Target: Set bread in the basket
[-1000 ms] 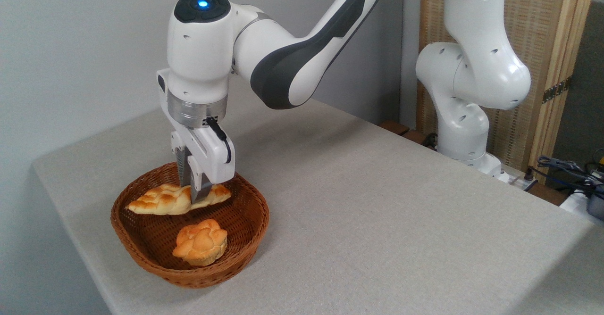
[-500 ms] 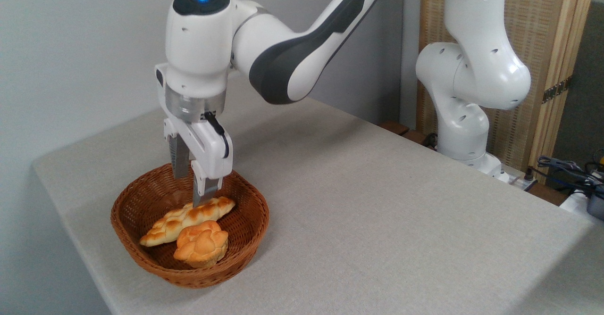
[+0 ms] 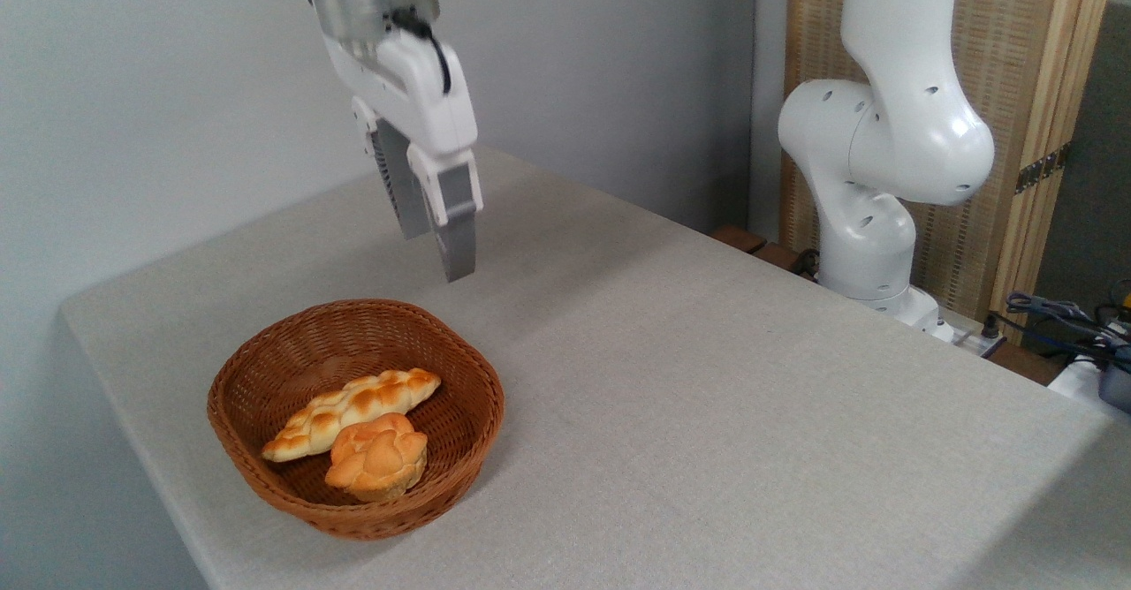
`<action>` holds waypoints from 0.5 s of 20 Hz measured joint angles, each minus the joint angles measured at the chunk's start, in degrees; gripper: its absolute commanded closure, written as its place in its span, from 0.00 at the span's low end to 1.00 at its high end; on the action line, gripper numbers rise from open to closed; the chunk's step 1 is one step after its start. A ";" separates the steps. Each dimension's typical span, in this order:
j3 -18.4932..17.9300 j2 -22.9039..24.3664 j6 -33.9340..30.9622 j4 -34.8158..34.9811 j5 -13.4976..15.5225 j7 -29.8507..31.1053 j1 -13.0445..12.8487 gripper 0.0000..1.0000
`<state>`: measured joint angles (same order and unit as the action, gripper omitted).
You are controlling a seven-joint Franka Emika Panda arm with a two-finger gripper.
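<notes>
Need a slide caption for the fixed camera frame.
Bread lies in the basket beside a bun; open gripper hangs empty above the table.

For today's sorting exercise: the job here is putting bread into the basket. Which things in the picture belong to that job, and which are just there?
Belongs to the job:
- braided loaf, lying inside the basket
- wicker basket
- gripper, empty, raised above the basket

Just there:
- small round bun, in the basket, touching the loaf
- table
- cables at the far right
</notes>
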<state>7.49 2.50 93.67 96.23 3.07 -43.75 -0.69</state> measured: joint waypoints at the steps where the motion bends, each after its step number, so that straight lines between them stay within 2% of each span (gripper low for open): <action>1: -0.07 -0.05 -1.04 -1.03 -0.82 0.24 0.07 0.00; 6: -2.78 -0.48 -1.77 -3.76 -1.31 2.38 0.23 0.00; 10: -3.31 -0.73 -1.77 -3.95 -1.31 2.43 0.29 0.00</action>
<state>4.18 1.76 91.89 92.29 1.76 -41.32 -0.40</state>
